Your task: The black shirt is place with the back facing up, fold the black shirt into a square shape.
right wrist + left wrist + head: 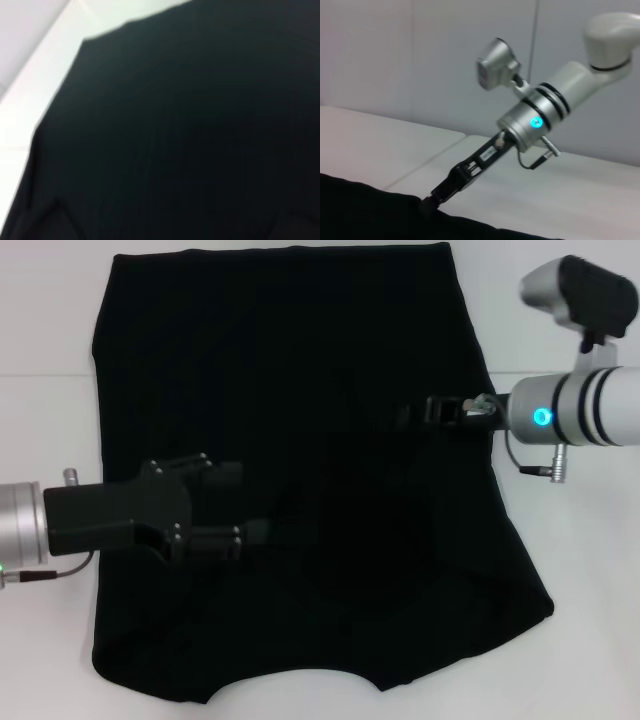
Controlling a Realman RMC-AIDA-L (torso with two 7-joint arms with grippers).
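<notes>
The black shirt (300, 370) lies flat on the white table (45, 320), its straight hem at the far side and the curved neckline at the near edge. No print shows. My left gripper (232, 505) is open, well above the shirt's left part, jaws pointing toward the middle. My right gripper (412, 416) reaches in from the right over the shirt's right part. In the left wrist view the right gripper (429, 201) has its tip down at the shirt (360, 210). The right wrist view is filled by the shirt (190, 135).
Bare white table shows to the left of the shirt and on the right (590, 570). A table seam runs across at the left (40, 375). A grey wall (395, 50) stands behind the table.
</notes>
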